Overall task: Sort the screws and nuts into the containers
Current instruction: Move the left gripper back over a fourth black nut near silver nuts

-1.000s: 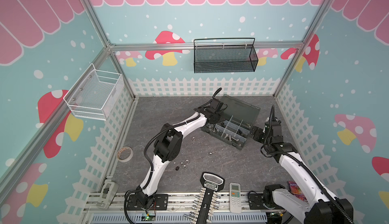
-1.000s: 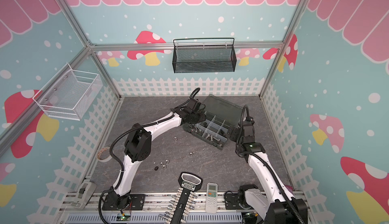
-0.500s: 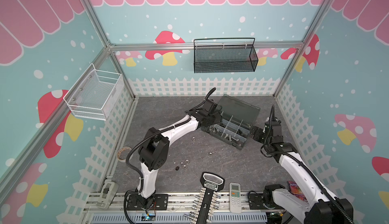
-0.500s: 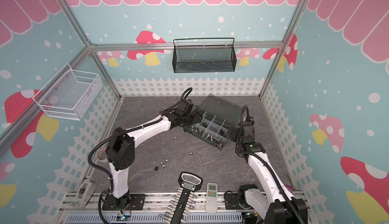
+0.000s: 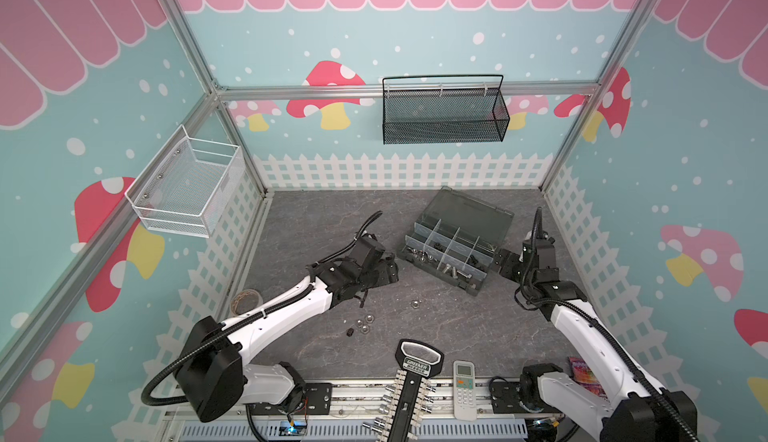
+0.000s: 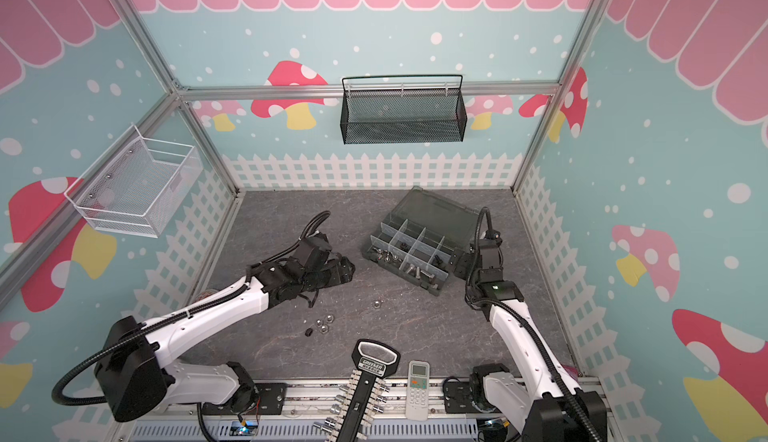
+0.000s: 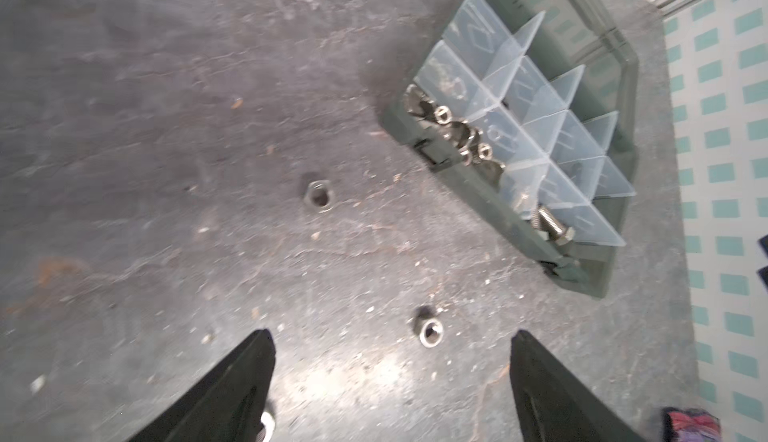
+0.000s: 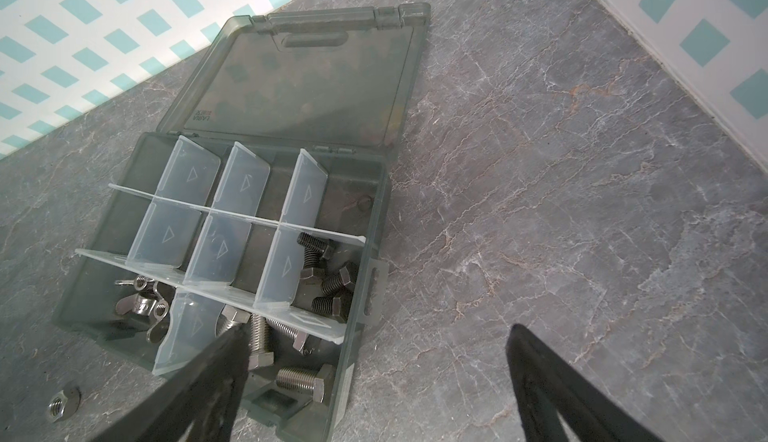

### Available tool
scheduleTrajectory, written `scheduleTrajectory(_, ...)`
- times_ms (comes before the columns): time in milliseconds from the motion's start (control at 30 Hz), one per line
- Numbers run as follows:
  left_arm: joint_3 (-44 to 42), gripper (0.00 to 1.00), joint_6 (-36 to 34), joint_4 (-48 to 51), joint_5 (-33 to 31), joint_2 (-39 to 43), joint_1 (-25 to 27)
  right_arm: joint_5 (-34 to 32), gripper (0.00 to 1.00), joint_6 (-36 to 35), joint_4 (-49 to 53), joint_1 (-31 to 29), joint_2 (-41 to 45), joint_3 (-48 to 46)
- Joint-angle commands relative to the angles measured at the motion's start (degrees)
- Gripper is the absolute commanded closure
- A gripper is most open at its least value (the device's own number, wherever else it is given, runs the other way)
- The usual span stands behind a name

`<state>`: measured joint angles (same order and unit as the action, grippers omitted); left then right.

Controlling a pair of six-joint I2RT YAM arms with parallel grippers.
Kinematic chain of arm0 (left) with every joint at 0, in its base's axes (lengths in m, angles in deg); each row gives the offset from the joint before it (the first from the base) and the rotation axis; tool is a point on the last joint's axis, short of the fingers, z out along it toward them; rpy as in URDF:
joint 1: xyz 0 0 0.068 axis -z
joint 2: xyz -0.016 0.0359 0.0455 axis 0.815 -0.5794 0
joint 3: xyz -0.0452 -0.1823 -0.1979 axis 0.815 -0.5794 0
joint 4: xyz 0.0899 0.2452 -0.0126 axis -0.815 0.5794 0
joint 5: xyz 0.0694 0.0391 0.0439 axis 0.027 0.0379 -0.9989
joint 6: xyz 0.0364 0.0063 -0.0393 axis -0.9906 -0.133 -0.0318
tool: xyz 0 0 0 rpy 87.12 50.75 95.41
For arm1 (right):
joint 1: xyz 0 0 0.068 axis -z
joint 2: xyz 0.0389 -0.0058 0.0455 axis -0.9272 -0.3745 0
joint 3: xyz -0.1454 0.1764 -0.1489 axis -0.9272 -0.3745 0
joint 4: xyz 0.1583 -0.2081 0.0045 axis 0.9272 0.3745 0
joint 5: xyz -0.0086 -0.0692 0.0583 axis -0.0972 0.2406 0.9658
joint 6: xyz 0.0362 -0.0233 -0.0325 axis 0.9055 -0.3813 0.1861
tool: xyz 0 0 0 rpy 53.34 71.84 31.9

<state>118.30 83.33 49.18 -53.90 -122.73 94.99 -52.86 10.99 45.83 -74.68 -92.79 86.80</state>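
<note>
A grey, stone-veined counter (image 5: 449, 336) is enclosed by mushroom-printed panels (image 5: 415, 37). The left tool (image 7: 390, 338) is spread wide and empty above it; a small, shiny hex nut (image 7: 430, 332) is seen between its fingers (image 7: 232, 377) in the left wrist view. The nut should be centred, the tips lowered to the counter, and the slick metal closed on gently. The right tool (image 8: 376, 332) is likewise spread, empty, beside the smoky translucent box (image 5: 469, 211), right of centre in both top views, where threaded screws (image 8: 301, 377) are stored.
</note>
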Motion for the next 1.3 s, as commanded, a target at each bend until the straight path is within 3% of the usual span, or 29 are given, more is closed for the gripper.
scheduleTrajectory(0,-3.47,0.16,2.00,9.06,-5.20,6.07,0.72,-0.45,0.02,0.93,0.66,0.29,-0.81,1.03)
scheduleTrajectory(200,-10.19,0.22,2.26,19.29,-6.36,13.90,1.08,0.15,0.02,1.09,0.43,0.33,-1.48,1.37)
scheduleTrajectory(467,-19.38,0.32,6.31,19.20,-3.04,17.96,3.32,0.35,0.02,1.97,0.34,0.29,-1.22,1.06)
scheduleTrajectory(700,-22.96,0.41,7.07,13.65,-1.25,16.94,3.37,0.53,0.02,2.40,0.38,0.27,-0.88,0.86)
scheduleTrajectory(1267,-23.68,0.51,7.61,8.84,0.21,9.14,3.37,-0.99,0.02,3.01,0.50,0.27,0.23,0.33)
